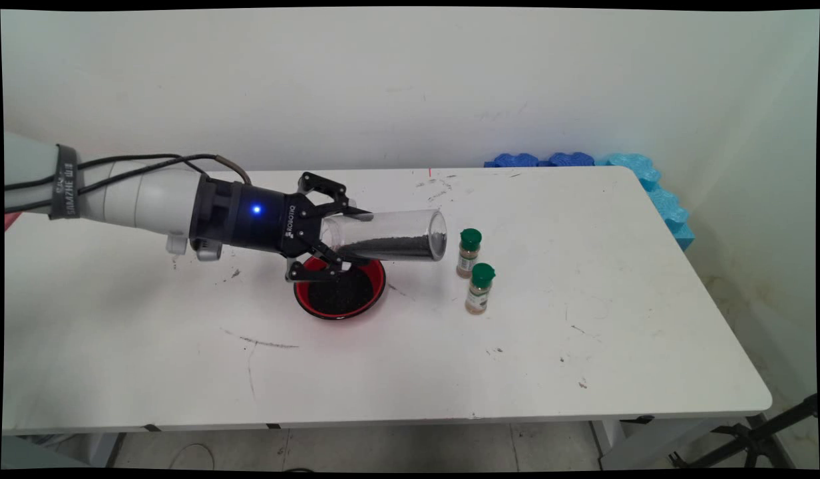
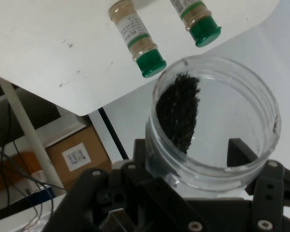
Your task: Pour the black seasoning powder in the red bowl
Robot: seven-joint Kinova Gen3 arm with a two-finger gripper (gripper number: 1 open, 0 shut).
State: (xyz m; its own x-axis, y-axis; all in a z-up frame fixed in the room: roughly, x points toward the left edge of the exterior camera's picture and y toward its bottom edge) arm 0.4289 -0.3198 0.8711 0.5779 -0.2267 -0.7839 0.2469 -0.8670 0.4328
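My gripper (image 1: 337, 239) is shut on a clear glass jar (image 1: 390, 236) that lies almost horizontal in the air, its open mouth pointing left. Black grains lie along the jar's lower side. In the hand view the jar (image 2: 217, 125) fills the middle, with the dark grains (image 2: 178, 112) heaped against its left wall. Just below the gripper on the table sits a red bowl (image 1: 377, 289) holding black grains (image 1: 340, 293). The jar's base reaches past the bowl's right rim, toward two small spice bottles.
Two green-capped spice bottles (image 1: 468, 253) (image 1: 480, 288) stand right of the bowl; in the hand view the same bottles (image 2: 137, 41) (image 2: 195, 19) show at the top. Blue foam pieces (image 1: 649, 183) line the table's far right corner. Table edge (image 1: 383, 422) runs along the front.
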